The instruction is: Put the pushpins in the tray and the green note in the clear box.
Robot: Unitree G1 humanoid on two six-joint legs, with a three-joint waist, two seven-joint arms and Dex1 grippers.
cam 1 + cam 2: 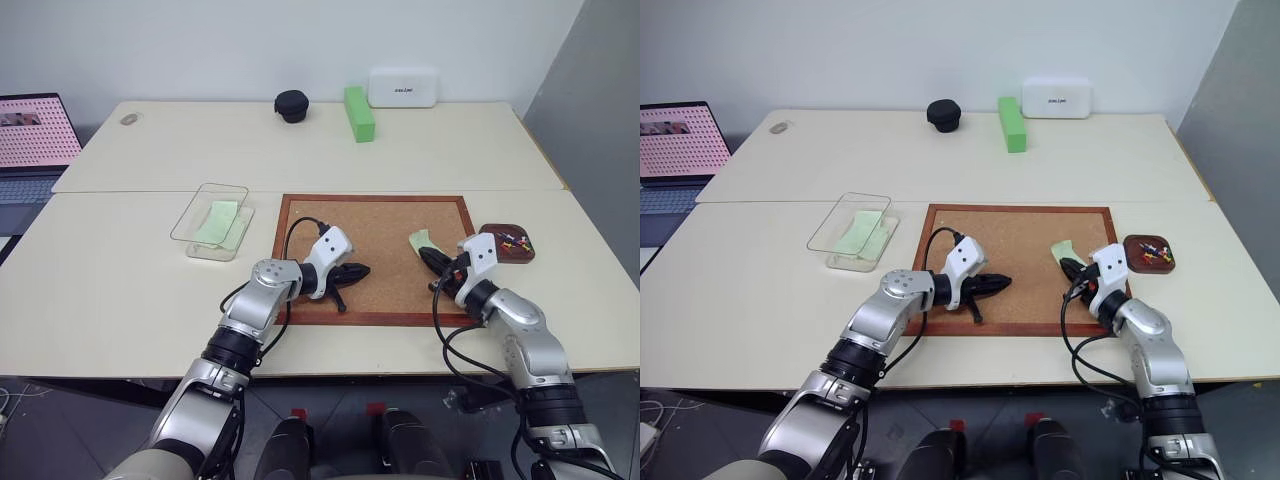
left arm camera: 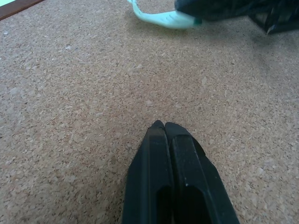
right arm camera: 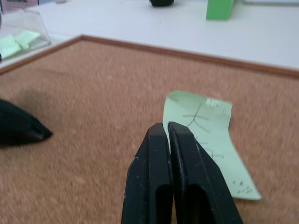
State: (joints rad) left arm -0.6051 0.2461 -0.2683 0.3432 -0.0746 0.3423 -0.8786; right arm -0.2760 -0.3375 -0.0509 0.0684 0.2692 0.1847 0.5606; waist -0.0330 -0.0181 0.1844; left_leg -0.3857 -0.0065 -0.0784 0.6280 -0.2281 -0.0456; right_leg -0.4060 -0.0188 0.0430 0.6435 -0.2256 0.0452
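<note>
The green note [image 3: 210, 140] lies on the cork board [image 1: 380, 215], toward the board's three o'clock edge, one end curling upward. The right gripper [image 3: 167, 127] has its two black fingers pressed together at the note's near edge. In the left wrist view the note's lifted end seems to run into those fingers, so it looks pinched, though the grip is thin and hard to be sure of.

At three o'clock from the note, just off the board's frame, sits the tray [image 1: 490, 237] with the pushpins [image 1: 513, 241] gathered inside in several colours. No loose pin is visible on the cork.

At nine o'clock from the note, mid-board, the left gripper [image 2: 164, 125] rests low over bare cork, its fingers closed on nothing.

Farther toward nine o'clock, past the frame on the table, stands the clear box [image 1: 198, 214], already holding a pale green slip.

The pin half of the task looks finished; the note half is in hand. The next move calls for lifting the note clear of the cork without it slipping free, then carrying it to mid-board, where the left gripper must open and take it.
</note>
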